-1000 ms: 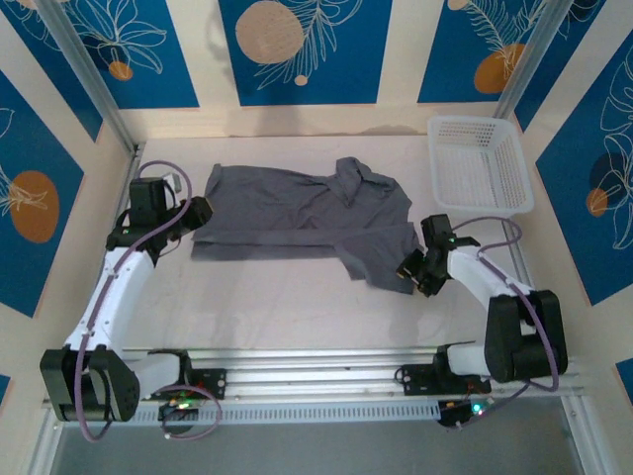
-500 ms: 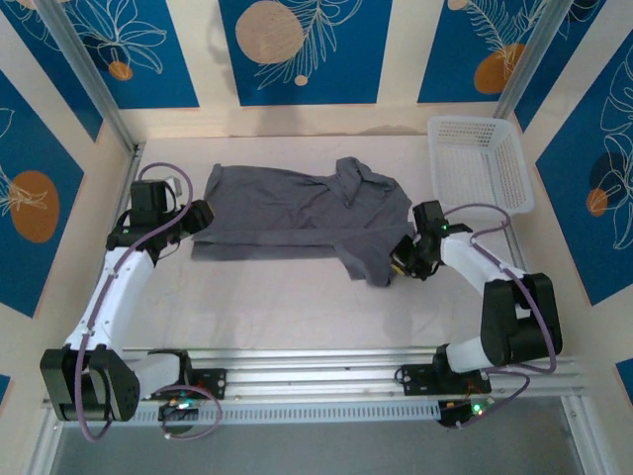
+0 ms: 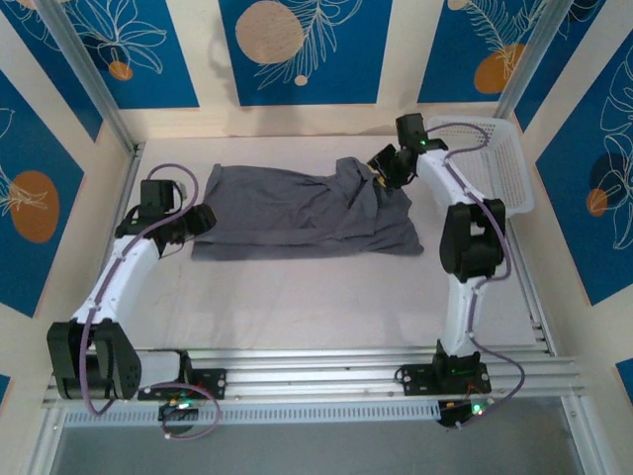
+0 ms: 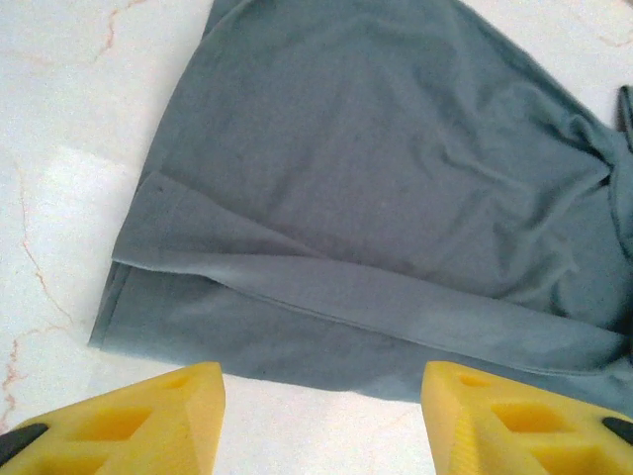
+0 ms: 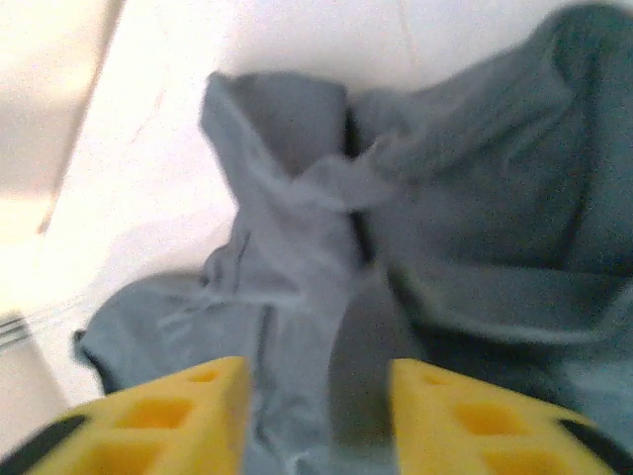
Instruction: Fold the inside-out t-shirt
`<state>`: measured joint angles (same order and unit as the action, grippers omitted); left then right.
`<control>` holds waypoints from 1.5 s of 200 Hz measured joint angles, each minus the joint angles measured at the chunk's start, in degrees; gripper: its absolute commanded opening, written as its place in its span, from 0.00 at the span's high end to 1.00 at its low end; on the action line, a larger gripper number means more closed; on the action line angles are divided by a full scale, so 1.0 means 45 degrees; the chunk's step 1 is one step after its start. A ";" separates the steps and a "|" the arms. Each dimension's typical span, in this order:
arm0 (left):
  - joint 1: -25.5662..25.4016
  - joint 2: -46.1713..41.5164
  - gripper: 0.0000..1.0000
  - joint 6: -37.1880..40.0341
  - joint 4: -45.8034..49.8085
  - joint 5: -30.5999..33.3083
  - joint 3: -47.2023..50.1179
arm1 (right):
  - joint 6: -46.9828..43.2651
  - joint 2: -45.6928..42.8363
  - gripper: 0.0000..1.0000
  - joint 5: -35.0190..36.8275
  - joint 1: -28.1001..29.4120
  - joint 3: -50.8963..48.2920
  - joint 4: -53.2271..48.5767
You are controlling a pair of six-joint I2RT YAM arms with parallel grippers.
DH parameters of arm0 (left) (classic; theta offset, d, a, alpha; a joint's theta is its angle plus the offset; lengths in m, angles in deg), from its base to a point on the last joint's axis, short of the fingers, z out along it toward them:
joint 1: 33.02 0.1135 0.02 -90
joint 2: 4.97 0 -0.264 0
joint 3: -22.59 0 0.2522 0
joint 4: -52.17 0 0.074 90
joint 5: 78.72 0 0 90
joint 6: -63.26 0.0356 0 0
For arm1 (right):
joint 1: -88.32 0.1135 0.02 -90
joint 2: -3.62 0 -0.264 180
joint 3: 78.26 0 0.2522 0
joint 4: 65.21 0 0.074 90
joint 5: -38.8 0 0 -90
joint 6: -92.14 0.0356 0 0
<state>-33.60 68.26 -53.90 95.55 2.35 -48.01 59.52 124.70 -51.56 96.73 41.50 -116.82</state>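
On the white marbled tabletop [image 3: 297, 307], folding the slate-grey cotton t-shirt [image 3: 287, 208]: left gripper [image 3: 201, 220] spread beside its hem, right gripper [image 3: 382, 170] spread over the bunched far corner, seemingly empty; next, pinch and pull that bunch flat.

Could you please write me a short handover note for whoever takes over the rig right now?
Left tool: open and empty, at the left end of the t-shirt.
Right tool: open, jaws apart over the bunched cloth at the shirt's far right corner, next to the basket. The blurred wrist view shows no grip.
Shirt: lies across the far half of the table, mostly flat, near edge doubled over, right end crumpled.
Done: near side folded over lengthwise, near sleeve folded in.
Left: smooth the right end, then finish folding.
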 measured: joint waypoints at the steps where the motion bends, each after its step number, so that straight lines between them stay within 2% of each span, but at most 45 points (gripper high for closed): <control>1: 0.0000 0.0015 0.45 -0.0005 0.0000 0.0000 0.0000 | -0.0049 0.0058 0.51 -0.0010 -0.0015 0.0068 -0.0053; 8: 0.0000 0.0151 0.47 -0.0034 0.0005 0.0049 0.0000 | -0.0131 0.0185 0.50 0.0029 -0.0102 0.0146 -0.0228; 14: 0.0000 0.0291 0.54 -0.0087 0.0005 0.0092 0.0000 | -0.0175 0.0151 0.50 0.0039 -0.0180 0.0010 -0.0374; 27: 0.0000 0.0631 0.79 -0.0257 0.0000 0.0204 0.0005 | -0.0282 -0.0578 0.55 0.0078 -0.0321 -0.1132 -0.0199; 36: 0.0000 0.0918 1.00 -0.0364 -0.0010 0.0253 0.0005 | -0.0301 -0.1394 0.64 0.0092 -0.0432 -0.2268 -0.0063; 52: -0.0092 0.1666 1.00 -0.0622 -0.0136 0.0287 -0.0010 | -0.0364 -0.3254 0.86 0.0165 -0.0544 -0.4682 0.0398; 74: -0.0316 0.3264 1.00 -0.1044 -0.0306 0.0350 -0.0296 | -0.0121 -0.5061 0.99 0.0175 -0.0588 -0.7397 0.0986; 115: -0.0583 0.5931 1.00 -0.2113 -0.0296 0.0874 -0.1277 | -0.0476 -0.4036 1.00 0.0379 -0.0549 -0.8650 0.1171; 151: -0.0563 0.6596 1.00 -0.2919 -0.0233 0.1243 -0.1166 | -0.1005 -0.3065 1.00 0.1015 -0.0058 -0.8461 0.0928; 185: -0.0379 0.5969 1.00 -0.3429 -0.1030 0.1239 -0.0185 | -0.1093 -0.3269 1.00 0.1690 0.0719 -0.8709 0.1078; 223: -0.0049 0.4721 1.00 -0.3565 -0.1326 0.1292 0.1292 | -0.0991 -0.4838 0.99 0.1899 0.1209 -1.0700 0.1457; 283: 0.0500 0.0622 1.00 -0.3963 0.0636 0.2414 0.4522 | -0.0840 -0.7621 0.96 0.1943 0.2001 -1.3629 0.1122; 300: 0.0495 -0.0719 1.00 -0.4318 0.1205 0.2603 0.5270 | -0.0568 -0.8412 0.90 0.1943 0.2210 -1.4280 0.0797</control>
<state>-31.37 65.03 -73.33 100.97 14.07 -24.29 56.96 86.84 -42.82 106.67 -22.76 -113.23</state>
